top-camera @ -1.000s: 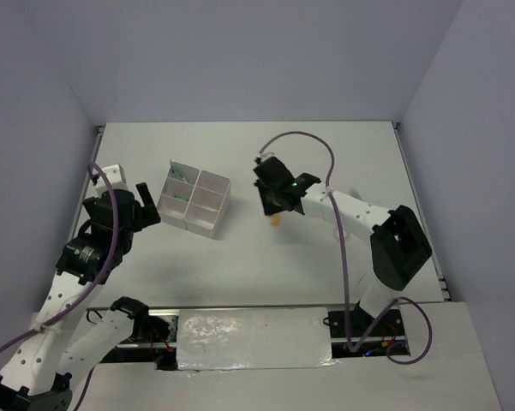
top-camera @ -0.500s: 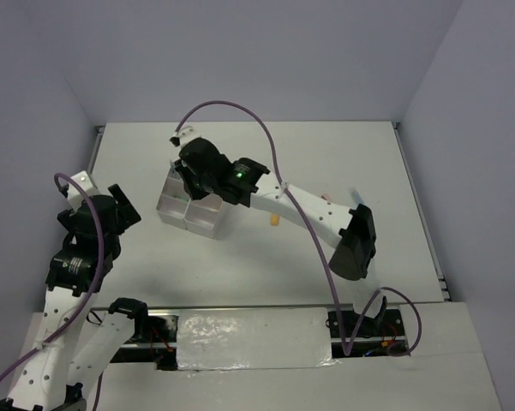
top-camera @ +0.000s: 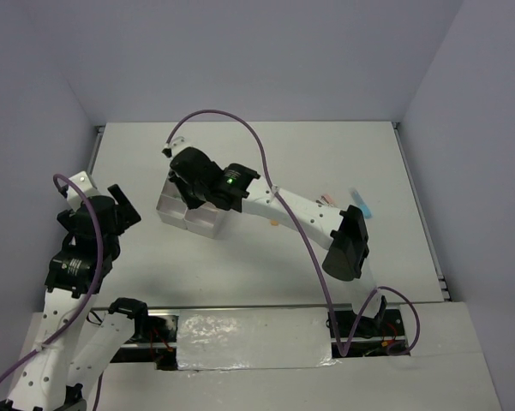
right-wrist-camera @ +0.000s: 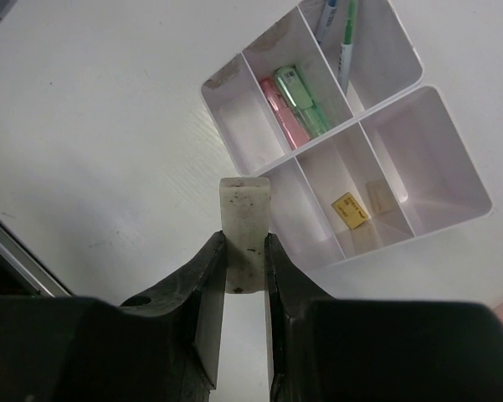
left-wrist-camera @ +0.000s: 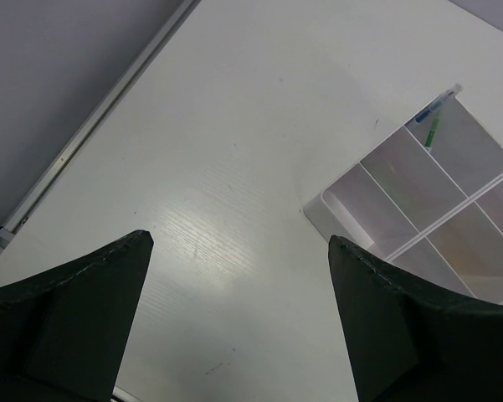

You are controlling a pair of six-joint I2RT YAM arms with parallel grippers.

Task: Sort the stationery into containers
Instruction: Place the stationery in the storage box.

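My right gripper [right-wrist-camera: 244,244] is shut on a whitish eraser block [right-wrist-camera: 244,205] and holds it above the near-left edge of the translucent six-compartment box [right-wrist-camera: 479,198]. In the top view the right gripper [top-camera: 191,181] hovers over the box [top-camera: 207,225]. The box holds a pink marker [right-wrist-camera: 278,107] and a green marker [right-wrist-camera: 301,100] in one compartment, thin pens [right-wrist-camera: 341,38] in another, and a small yellow block [right-wrist-camera: 349,208] with a pale block [right-wrist-camera: 377,195] in a third. My left gripper [left-wrist-camera: 238,322] is open and empty, left of the box [left-wrist-camera: 320,206]; it also shows in the top view [top-camera: 120,204].
On the table right of the box lie a small orange item [top-camera: 274,223], a thin pink pen [top-camera: 330,200] and a blue item [top-camera: 365,207]. Grey walls close in the table on the left, back and right. A green pen [left-wrist-camera: 433,131] shows in the box's far compartment.
My right arm has swung left from mid-table to over the box, carrying the eraser. My left arm has pulled back to the left, away from the box.
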